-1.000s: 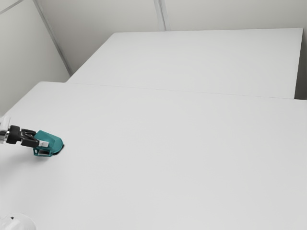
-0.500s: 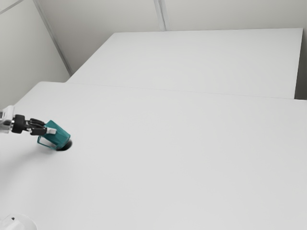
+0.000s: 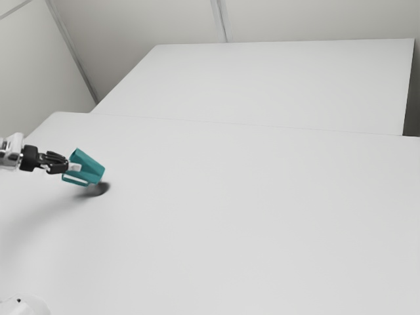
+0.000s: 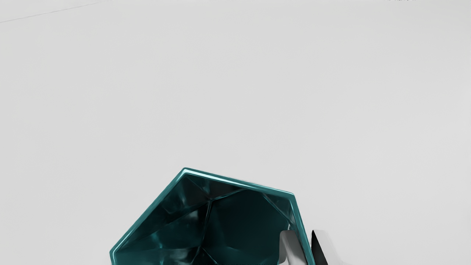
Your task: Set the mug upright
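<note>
Held the mug (image 3: 84, 168) by its wall (image 4: 300, 217) in nearly closed jaws, tilted above the table (image 3: 230, 216), apparently mid-righting; next needed levelling, then lowering.

Wears glossy white casing (image 3: 12, 146) with grey patches at the left edge of the exterior view, a round black collar (image 3: 29, 158), a black jointed two-finger gripper (image 3: 74, 167) with smooth pale-grey fingertips (image 4: 290, 248), and, at lower left, a rounded white housing (image 3: 26, 308) with one small dark dot (image 3: 18, 300).
</note>
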Controlling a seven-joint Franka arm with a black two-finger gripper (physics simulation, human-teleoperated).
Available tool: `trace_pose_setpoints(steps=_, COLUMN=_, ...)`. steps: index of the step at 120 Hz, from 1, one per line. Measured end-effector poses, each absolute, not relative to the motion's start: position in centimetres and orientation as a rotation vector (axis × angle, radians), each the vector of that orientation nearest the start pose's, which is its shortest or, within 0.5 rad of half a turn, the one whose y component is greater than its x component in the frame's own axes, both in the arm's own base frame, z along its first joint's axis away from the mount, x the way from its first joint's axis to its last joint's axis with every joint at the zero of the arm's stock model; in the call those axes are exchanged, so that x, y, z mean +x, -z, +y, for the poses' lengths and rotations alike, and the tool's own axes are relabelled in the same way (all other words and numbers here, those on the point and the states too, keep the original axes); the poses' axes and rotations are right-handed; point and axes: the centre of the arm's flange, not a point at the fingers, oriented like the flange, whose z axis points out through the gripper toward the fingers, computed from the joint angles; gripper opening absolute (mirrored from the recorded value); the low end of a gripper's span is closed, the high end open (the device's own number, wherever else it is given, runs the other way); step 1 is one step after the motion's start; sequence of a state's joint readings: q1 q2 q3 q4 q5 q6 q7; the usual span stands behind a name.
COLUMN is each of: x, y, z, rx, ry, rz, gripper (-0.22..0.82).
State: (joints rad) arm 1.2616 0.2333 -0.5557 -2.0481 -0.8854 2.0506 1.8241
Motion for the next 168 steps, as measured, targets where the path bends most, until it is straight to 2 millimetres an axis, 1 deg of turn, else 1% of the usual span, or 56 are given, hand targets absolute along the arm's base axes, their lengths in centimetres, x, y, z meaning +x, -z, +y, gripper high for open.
trace_pose_setpoints(steps=8, x=46.6, y=-36.3, z=32.7, rx=-3.165, ry=1.308, rz=1.009, gripper=-0.15)
trace_pose_setpoints(steps=17, x=48.4, y=-37.7, z=29.5, rx=-3.146, ry=1.255, rz=1.073, gripper=-0.15)
trace_pose_setpoints(steps=23, x=49.7, y=-38.3, z=27.2, rx=-3.137, ry=1.213, rz=1.118, gripper=-0.15)
trace_pose_setpoints(steps=32, x=51.4, y=-38.7, z=23.9, rx=-3.129, ry=1.088, rz=1.203, gripper=-0.15)
trace_pose_setpoints(steps=41, x=52.6, y=-39.2, z=21.0, rx=-3.116, ry=0.921, rz=1.274, gripper=-0.15)
trace_pose_setpoints(steps=48, x=53.0, y=-39.9, z=19.6, rx=-3.101, ry=0.796, rz=1.293, gripper=-0.15)
trace_pose_setpoints(steps=61, x=53.2, y=-41.3, z=17.6, rx=-3.062, ry=0.576, rz=1.283, gripper=-0.15)
trace_pose_setpoints(steps=72, x=53.9, y=-41.6, z=15.8, rx=-3.035, ry=0.413, rz=1.252, gripper=-0.15)
trace_pose_setpoints(steps=82, x=55.7, y=-41.9, z=13.7, rx=-3.007, ry=0.319, rz=1.216, gripper=-0.15)
trace_pose_setpoints(steps=89, x=57.3, y=-41.8, z=11.7, rx=-2.997, ry=0.28, rz=1.193, gripper=-0.15)
trace_pose_setpoints(steps=97, x=58.5, y=-41.4, z=9.5, rx=-3.003, ry=0.245, rz=1.157, gripper=-0.16)
trace_pose_setpoints(steps=110, x=60.4, y=-41.1, z=8.1, rx=-3.022, ry=0.219, rz=1.051, gripper=-0.15)
trace_pose_setpoints(steps=126, x=61.4, y=-40.3, z=6.5, rx=-3.054, ry=0.192, rz=0.931, gripper=-0.15)
trace_pose_setpoints(steps=139, x=62.8, y=-40.3, z=4.9, rx=-3.059, ry=0.191, rz=0.862, gripper=-0.15)
trace_pose_setpoints(steps=148, x=63.2, y=-39.8, z=4.2, rx=-3.072, ry=0.176, rz=0.809, gripper=-0.15)
trace_pose_setpoints(steps=156, x=63.5, y=-39.8, z=3.2, rx=-3.08, ry=0.174, rz=0.775, gripper=-0.15)
trace_pose_setpoints(steps=163, x=63.1, y=-39.9, z=2.4, rx=-3.093, ry=0.16, rz=0.742, gripper=-0.15)
trace_pose_setpoints(steps=168, x=62.4, y=-40.1, z=1.8, rx=-3.106, ry=0.145, rz=0.719, gripper=-0.15)
